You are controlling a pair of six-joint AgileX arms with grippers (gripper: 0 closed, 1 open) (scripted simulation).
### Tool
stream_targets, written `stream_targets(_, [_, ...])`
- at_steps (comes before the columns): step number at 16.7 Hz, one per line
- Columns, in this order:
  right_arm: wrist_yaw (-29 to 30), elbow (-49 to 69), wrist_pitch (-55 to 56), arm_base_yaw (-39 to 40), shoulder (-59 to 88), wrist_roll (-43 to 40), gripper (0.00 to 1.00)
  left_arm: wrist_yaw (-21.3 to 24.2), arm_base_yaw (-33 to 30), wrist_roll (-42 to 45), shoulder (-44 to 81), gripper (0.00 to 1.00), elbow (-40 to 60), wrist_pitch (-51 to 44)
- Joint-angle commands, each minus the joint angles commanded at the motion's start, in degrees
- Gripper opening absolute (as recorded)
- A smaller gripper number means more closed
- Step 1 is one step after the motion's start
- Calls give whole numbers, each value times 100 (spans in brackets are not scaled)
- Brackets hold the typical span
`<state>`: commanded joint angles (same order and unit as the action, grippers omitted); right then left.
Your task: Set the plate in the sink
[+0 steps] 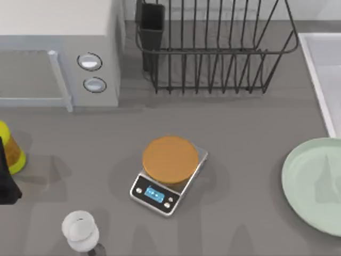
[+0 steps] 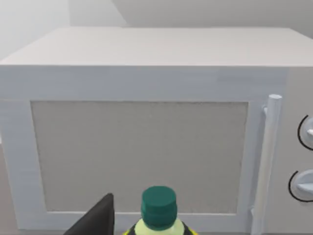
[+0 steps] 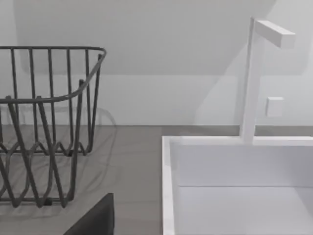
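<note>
The pale mint-green plate lies flat on the grey counter at the right edge of the top view, partly cut off. The white sink is at the far right, behind the plate; its rim and basin with a white faucet also appear in the right wrist view. A dark part of my right gripper shows at that view's lower edge, apart from the sink's rim. My left gripper sits by a yellow bottle, facing the microwave.
A kitchen scale with an orange-brown disc stands mid-counter. The black wire dish rack is at the back, a white microwave at the back left. A yellow bottle with a green cap stands at left, a white jar in front.
</note>
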<state>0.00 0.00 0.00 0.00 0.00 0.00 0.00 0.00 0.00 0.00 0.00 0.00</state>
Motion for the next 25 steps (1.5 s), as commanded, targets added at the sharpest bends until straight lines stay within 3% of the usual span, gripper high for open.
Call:
stream_targets(9, [0,3,-2,1,3,1,100,0,0,0,0,100,0,0])
stream_targets(13, [0,542,-465,181,613,187,100,0,0,0,0,100,0,0])
stream_targets(18, [0,2087,-1791,698,2653,719,100,0,0,0,0,100,0,0])
stream_targets(25, [1,4809,-4126,1608,6601,1657,100,0,0,0,0,100,0,0])
